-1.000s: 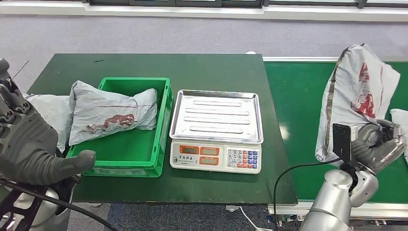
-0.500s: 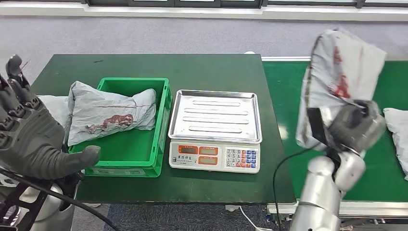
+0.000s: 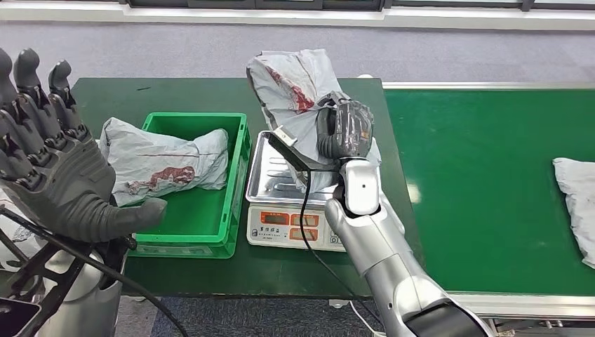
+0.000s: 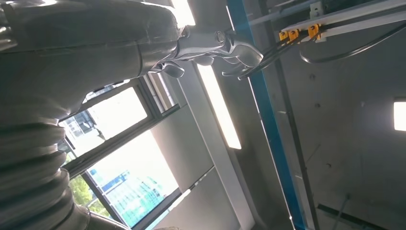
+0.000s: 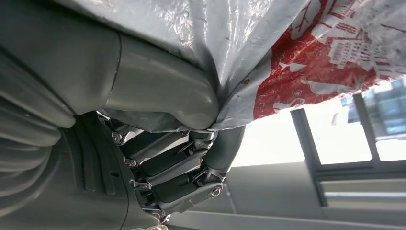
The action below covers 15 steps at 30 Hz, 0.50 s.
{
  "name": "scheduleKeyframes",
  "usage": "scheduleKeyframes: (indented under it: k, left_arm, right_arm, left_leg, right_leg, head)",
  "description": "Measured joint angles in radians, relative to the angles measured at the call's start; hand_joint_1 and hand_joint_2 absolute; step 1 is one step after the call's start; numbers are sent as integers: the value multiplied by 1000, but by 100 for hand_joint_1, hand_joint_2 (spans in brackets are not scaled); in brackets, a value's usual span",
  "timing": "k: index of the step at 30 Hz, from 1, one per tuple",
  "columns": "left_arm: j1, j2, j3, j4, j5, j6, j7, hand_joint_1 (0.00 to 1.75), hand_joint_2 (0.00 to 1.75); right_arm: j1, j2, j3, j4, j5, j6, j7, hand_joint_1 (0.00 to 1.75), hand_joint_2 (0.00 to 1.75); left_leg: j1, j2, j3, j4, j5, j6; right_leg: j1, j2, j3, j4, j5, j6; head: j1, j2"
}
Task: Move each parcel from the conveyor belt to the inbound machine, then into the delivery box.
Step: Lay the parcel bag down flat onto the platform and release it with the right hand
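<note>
While the right hand [image 3: 344, 130] is clamping its fingers around a grey parcel [image 3: 295, 84] with red print, it is hanging over the far right part of the scale's steel tray [image 3: 277, 158], at about one o'clock from the tray's middle. A second ago this hand was out over the conveyor belt [image 3: 484, 182] at three o'clock, carrying the same bag; now it is sitting above the inbound machine [image 3: 312, 228], so the carry across looks all but finished. From the wrist camera the thumb [image 5: 163, 91] is pressing into crumpled plastic, the parcel [image 5: 297, 52] bunching against the curled fingers [image 5: 182, 177]. Whether the bag's lower end is already touching the tray, I cannot tell, since the hand is covering it. Lowering and letting go is probably the step due.

Further out, at nine o'clock from the scale, the green delivery box [image 3: 200, 217] is holding an earlier parcel [image 3: 165, 165] that is leaning over its left wall. Beyond it the left hand [image 3: 59, 186] is staying about as high as before, fingers spread and holding nothing, seemingly readying to take the weighed bag. Another parcel [image 3: 575, 200] is waiting on the belt's far right edge.
</note>
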Motion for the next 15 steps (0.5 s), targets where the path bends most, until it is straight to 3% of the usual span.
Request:
scheduleKeyframes:
  k: [15]
  left_arm:
    - [-11, -7, -22, 7, 7, 1, 0, 0, 175]
  right_arm:
    - [-63, 18, 59, 210, -39, -1, -33, 175, 175]
  left_leg:
    - [0, 0, 0, 0, 0, 0]
  right_leg:
    - [0, 0, -1, 0, 0, 0]
  head:
    - [0, 0]
